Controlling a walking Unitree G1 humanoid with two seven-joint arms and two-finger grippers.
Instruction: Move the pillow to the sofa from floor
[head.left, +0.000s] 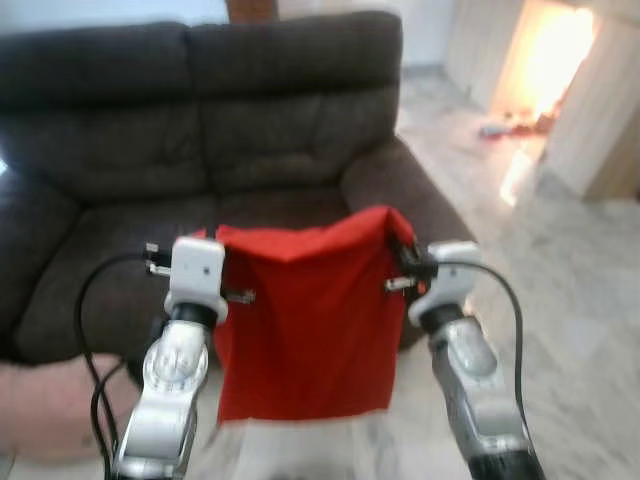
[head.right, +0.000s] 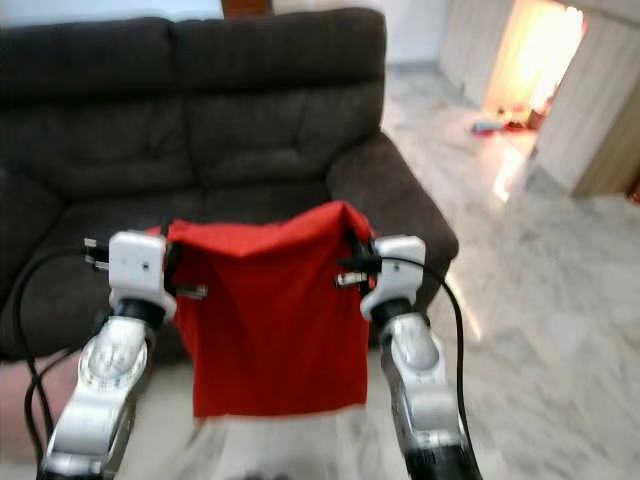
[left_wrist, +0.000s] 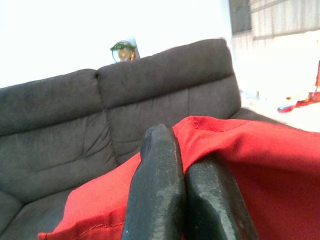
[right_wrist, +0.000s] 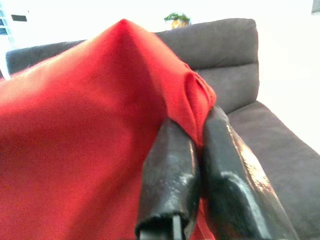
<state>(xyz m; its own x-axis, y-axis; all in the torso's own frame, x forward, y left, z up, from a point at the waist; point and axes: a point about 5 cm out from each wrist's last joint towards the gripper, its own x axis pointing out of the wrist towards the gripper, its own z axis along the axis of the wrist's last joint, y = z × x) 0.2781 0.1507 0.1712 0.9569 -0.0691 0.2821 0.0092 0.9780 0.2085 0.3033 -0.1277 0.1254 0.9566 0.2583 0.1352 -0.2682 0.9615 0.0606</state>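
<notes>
a: what does the pillow (head.left: 305, 330) look like from where you stand?

b: bright red, flat and limp, more like a slack cloth cover than a stuffed cushion. it hangs as a rough square sheet, the top edge sagging a little between its two held corners, the bottom hem hanging free above the pale marble floor (head.left: 580, 300). there's a stitched seam along the edge in the left wrist view.

a: and where is it?

b: up in the air, just in front of the dark brown sofa (head.left: 200, 130), level with the seat cushions and covering part of the seat front. it isn't resting on the sofa or the floor.

a: the arms?

b: both silver arms reach forward and up, side by side. the left gripper (left_wrist: 182, 172) is at the pillow's upper left corner, its two black fingers pressed together with red fabric pinched at them. the right gripper (right_wrist: 200, 140) is at the upper right corner, fingers clamped on a bunched fold of the cloth. black cables loop off both wrists.

a: anything you can't make out?

b: the head views are soft and blurred. from the head the fingertips are hidden behind the pillow's top corners. the pillow hides the middle of the sofa's front. low on the left is something pinkish (head.left: 45, 405), cut off, and i can't tell what it is. there's some small clutter (head.left: 510, 125) on the floor by the bright doorway, too washed out to name, and a small round thing (left_wrist: 123, 51) behind the sofa back, too small to tell.
</notes>
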